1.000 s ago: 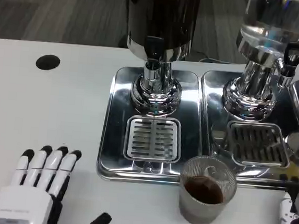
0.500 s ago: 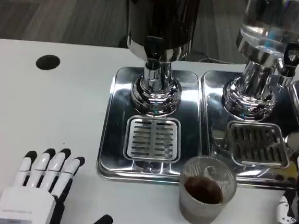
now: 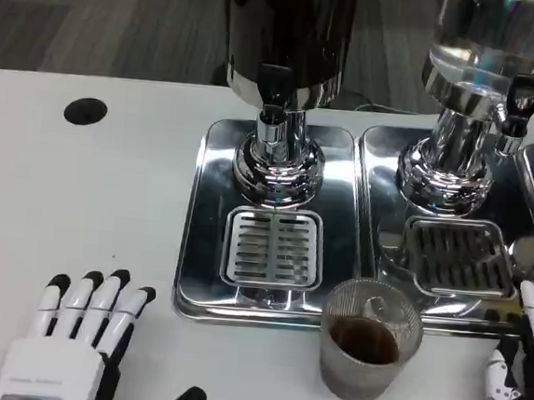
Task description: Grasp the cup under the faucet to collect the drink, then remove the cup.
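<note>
From the head view, the white table (image 3: 80,202) carries two polished metal drip trays side by side, the left tray (image 3: 197,250) and the right tray (image 3: 382,173), each with a slotted grate set into it. On the left tray stands a dark dispenser (image 3: 286,33) on a chrome pedestal, and its black-handled faucet (image 3: 275,88) points down above the left grate (image 3: 273,247). On the right tray rises a clear dispenser (image 3: 491,42) on its own chrome base, with a small tap (image 3: 519,100) at its right side. The cup (image 3: 367,349), a ribbed translucent tumbler with dark brown drink in its lower part, stands upright on the bare table just in front of the trays, at the seam between them and nearer the right grate (image 3: 458,257); it is not under either faucet and nothing touches it. The left hand (image 3: 72,342) lies palm down on the table at the lower left, well apart from the cup, its fingers straight, close together and holding nothing, the thumb showing at the lower edge. The right hand (image 3: 521,372) shows at the right edge, near the cup yet apart from it; it is cut off by the frame, its visible fingers point upward and grip nothing. A round black hole (image 3: 86,110) marks the table at the far left.
</note>
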